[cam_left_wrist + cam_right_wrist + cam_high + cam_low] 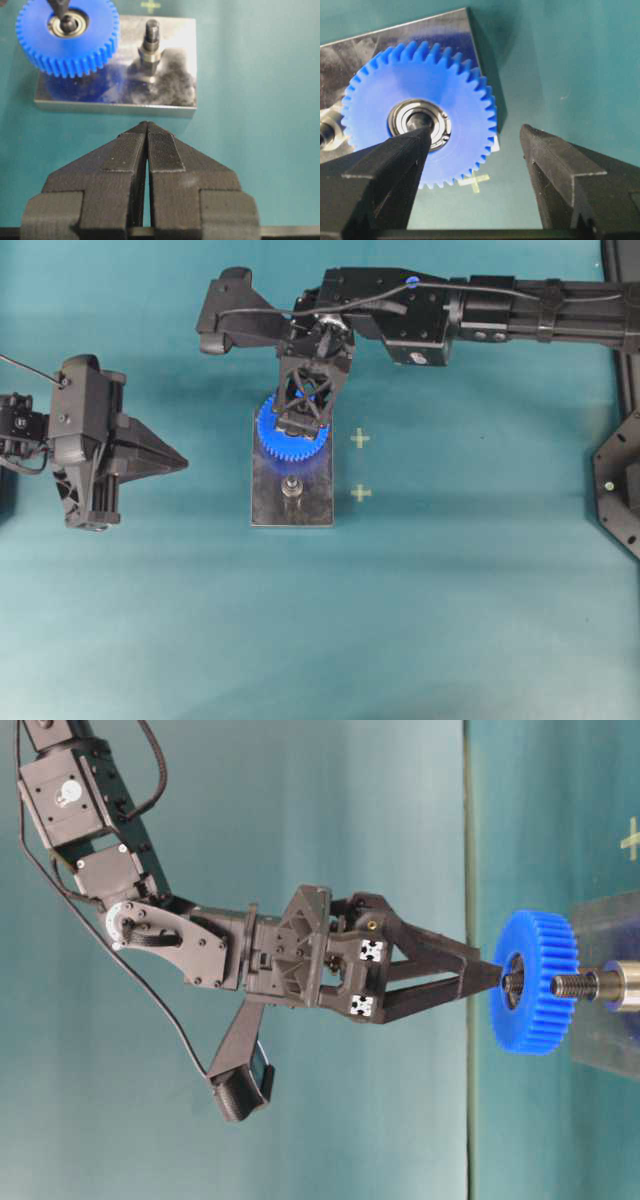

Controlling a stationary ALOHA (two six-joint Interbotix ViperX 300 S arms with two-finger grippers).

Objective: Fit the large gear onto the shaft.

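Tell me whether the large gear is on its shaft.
On: the large gear lies flat above the base plate, a peg through its hub; the second peg stands bare.

large gear (290, 432) on plate's (268, 508) far end | free shaft (292, 490) nearer

Worktop (450, 620): teal surface, matte, faintly streaked. Upper cross mark (360, 439): pale yellow plus sign (seemingly tape) on the worktop. Lower cross mark (361, 493): identical, directly below the upper cross mark. Black perforated bracket (618, 480): at the worktop's right edge, well right of both marks.
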